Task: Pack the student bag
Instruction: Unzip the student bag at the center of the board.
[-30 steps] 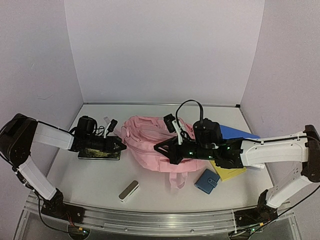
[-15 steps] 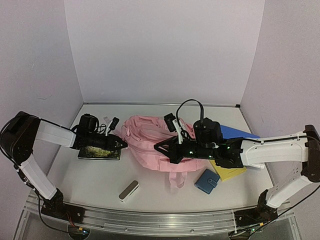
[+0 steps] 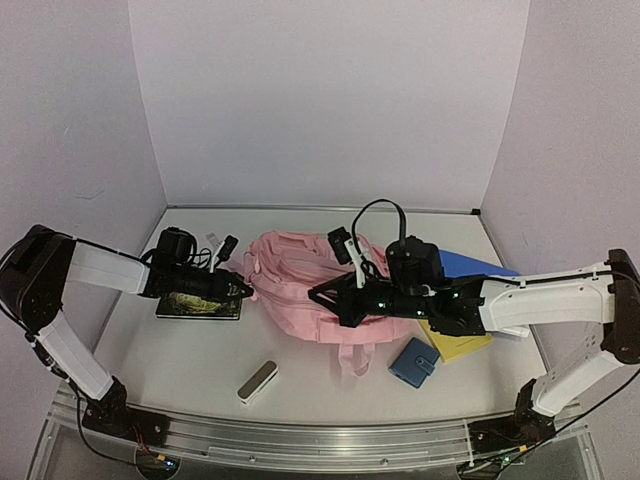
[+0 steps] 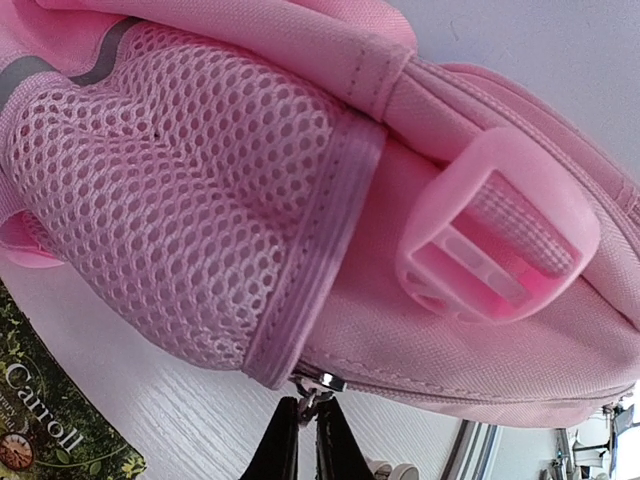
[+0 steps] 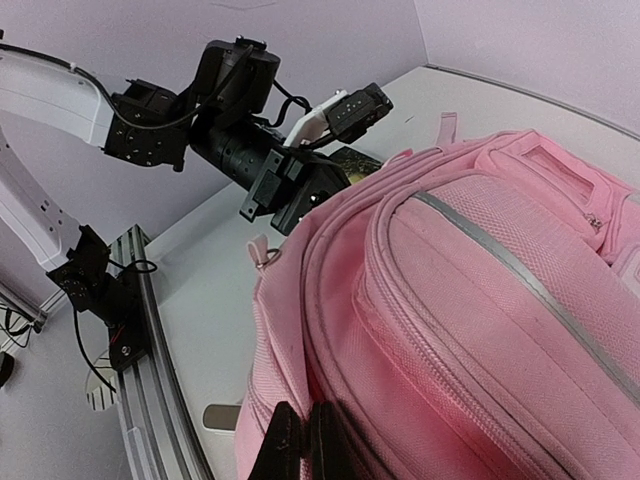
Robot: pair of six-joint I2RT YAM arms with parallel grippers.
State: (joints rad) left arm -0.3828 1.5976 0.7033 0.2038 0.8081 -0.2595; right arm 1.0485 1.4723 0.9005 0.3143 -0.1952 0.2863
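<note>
Bright diffuse light, faint soft shadows; all views sharp

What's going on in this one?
Both arms are working on the pink backpack, which lies flat between them. The left gripper is pinched on a metal zip pull at the bag's left end. The right gripper is shut against its near side; what it grips is unclear. A book, white case and blue wallet lie outside, unpacked.

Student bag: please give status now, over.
Left gripper shut on zip pull. Right gripper shut at edge of student bag. Book lies beside bag, under left arm.
</note>
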